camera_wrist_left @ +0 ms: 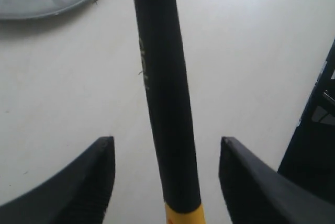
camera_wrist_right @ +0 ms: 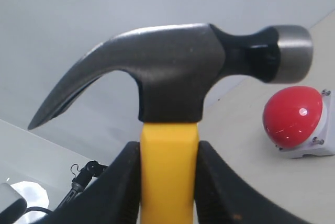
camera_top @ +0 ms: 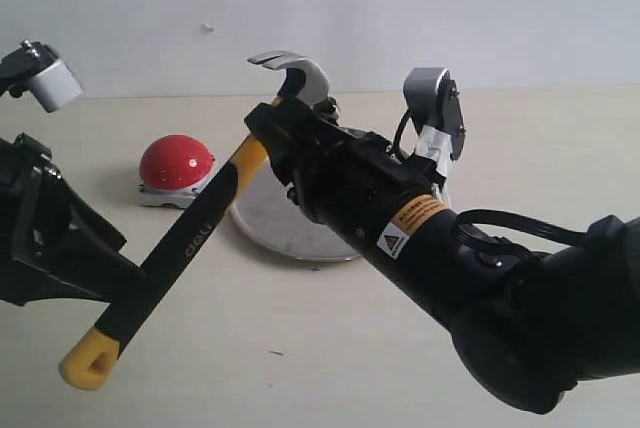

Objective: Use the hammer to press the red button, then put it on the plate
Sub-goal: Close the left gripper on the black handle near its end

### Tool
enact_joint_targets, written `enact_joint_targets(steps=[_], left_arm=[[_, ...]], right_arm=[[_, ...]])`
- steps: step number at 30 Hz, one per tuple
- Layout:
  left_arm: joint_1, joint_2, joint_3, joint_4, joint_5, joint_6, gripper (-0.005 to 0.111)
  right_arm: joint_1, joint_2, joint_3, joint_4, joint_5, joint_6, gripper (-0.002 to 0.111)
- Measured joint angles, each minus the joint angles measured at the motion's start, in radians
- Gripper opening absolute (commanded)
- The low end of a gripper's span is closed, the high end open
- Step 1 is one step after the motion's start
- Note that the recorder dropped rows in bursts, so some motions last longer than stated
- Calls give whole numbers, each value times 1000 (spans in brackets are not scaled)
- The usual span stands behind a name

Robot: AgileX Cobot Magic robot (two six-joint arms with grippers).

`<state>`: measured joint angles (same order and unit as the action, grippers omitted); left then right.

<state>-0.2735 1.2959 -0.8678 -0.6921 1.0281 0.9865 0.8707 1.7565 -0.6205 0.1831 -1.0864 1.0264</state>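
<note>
We saw the plate (camera_top: 268,220) at frame centre, half hidden behind the right arm, red button (camera_top: 176,161) left of it, hammer (camera_top: 190,238) raised, slanting from top centre to lower left, right gripper (camera_wrist_right: 168,153) clamped on its yellow neck, left gripper (camera_wrist_left: 166,143) spread wide around the black handle, not touching.

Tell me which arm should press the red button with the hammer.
Left. The right tool grips the hammer just under its head, with the red button in its view. The left tool stands open either side of the handle, not touching it.
</note>
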Motion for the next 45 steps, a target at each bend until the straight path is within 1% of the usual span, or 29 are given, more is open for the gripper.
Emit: enact_joint_targets(steps=[5, 7, 9, 15, 18, 22, 25, 38, 40, 42, 43, 44, 45], left_arm=[[0, 13, 0, -4, -2, 5, 58], [-13, 24, 0, 4, -9, 11, 58], [-42, 37, 1, 26, -28, 15, 58], [-168, 79, 1, 73, -132, 19, 58], [-196, 96, 1, 103, -167, 2, 58], [-203, 126, 1, 172, -197, -65, 58], [-203, 152, 1, 186, -206, -90, 58], [-205, 233, 1, 141, -279, -101, 58], [-205, 239, 1, 135, -281, -101, 54], [-205, 239, 1, 133, -283, -101, 43], [-205, 239, 1, 133, -283, -101, 29], [-205, 239, 1, 131, -283, -101, 21], [-205, 239, 1, 130, -283, -101, 8]], right_arm=[[0, 0, 0, 4, 2, 0, 0], [0, 0, 0, 6, 12, 0, 0], [0, 0, 0, 13, 32, 0, 0], [0, 0, 0, 44, 80, 0, 0], [0, 0, 0, 61, 102, 0, 0], [0, 0, 0, 68, 106, -4, 0], [0, 0, 0, 68, 106, -6, 0], [0, 0, 0, 80, 106, -29, 0], [0, 0, 0, 81, 106, -29, 0], [0, 0, 0, 83, 106, -31, 0], [0, 0, 0, 83, 106, -31, 0], [0, 0, 0, 86, 106, -33, 0], [0, 0, 0, 88, 106, -33, 0]])
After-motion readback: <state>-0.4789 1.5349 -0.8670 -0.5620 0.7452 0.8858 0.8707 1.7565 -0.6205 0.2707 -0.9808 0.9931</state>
